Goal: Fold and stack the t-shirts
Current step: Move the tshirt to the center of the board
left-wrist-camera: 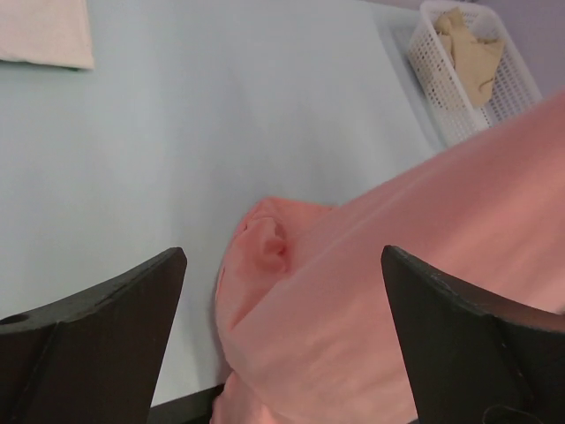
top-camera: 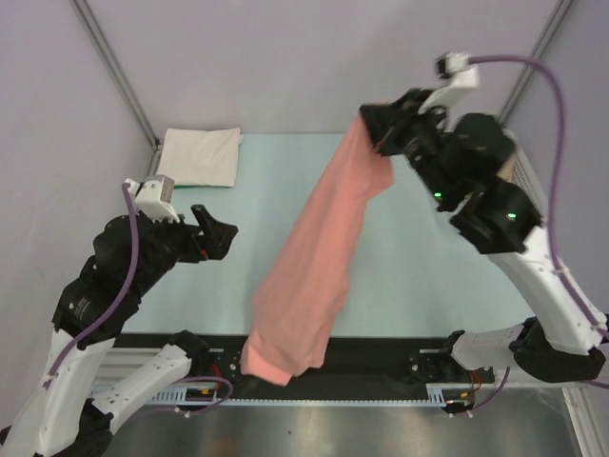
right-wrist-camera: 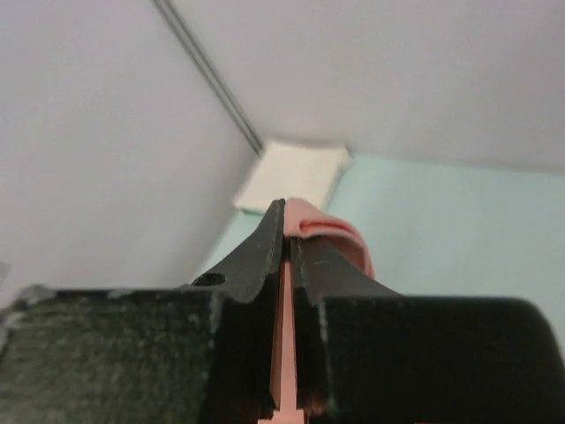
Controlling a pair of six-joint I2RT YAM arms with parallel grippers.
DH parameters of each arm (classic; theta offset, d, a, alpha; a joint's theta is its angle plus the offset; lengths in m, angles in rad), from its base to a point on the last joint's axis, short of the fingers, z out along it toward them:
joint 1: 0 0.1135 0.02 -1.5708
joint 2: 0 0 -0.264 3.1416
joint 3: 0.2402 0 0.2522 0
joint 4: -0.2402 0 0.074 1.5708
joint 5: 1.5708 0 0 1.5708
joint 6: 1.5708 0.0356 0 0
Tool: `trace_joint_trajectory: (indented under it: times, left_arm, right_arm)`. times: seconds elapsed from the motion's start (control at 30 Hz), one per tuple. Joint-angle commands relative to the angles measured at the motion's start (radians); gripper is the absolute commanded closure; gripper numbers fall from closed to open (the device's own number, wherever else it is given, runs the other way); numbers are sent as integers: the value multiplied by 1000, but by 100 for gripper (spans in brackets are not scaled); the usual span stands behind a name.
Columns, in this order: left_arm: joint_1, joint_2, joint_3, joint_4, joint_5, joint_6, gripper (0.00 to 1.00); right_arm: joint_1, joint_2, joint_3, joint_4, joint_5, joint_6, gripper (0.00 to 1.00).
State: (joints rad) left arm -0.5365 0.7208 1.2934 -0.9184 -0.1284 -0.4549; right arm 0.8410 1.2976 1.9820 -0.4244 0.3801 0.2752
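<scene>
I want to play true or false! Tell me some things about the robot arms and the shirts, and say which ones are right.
1. The right gripper is shut on the pink shirt, and the shirt hangs down from it. True.
2. The left gripper is pinching the pink shirt too. False: it is wide open and holds nothing.
3. The cream shirt lies folded at the far left corner of the table. True.
4. The tan shirt is spread flat on the table. False: it sits bunched up inside the white basket.
</scene>
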Motion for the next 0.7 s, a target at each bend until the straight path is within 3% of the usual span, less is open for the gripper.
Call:
trace_joint_trajectory:
  times: [0.0, 0.13, 0.2, 0.33, 0.37, 0.5, 0.67]
  left_arm:
    - [-3, 18, -9, -54, 33, -16, 0]
    - [-11, 80, -69, -62, 153, 2, 11]
    - [-80, 109, -145, -45, 173, -24, 15]
    - [-371, 283, -235, 28, 84, -135, 13]
    - [-467, 316, -243, 38, 72, -154, 12]
    - [-600, 446, -285, 105, 42, -225, 4]
    - [-753, 598, -264, 87, -53, -284, 12]
  right_arm:
    - [-68, -15, -224, -102, -14, 189, 96]
    - [-360, 95, -337, -338, -246, 349, 100]
    - [-501, 140, -415, -421, -343, 372, 100]
    - [-659, 193, -599, -410, -575, 312, 100]
    - [-677, 181, -639, -401, -643, 306, 100]
    - [-712, 111, -765, -390, -710, 275, 99]
    - [-737, 20, -847, -372, -734, 256, 95]
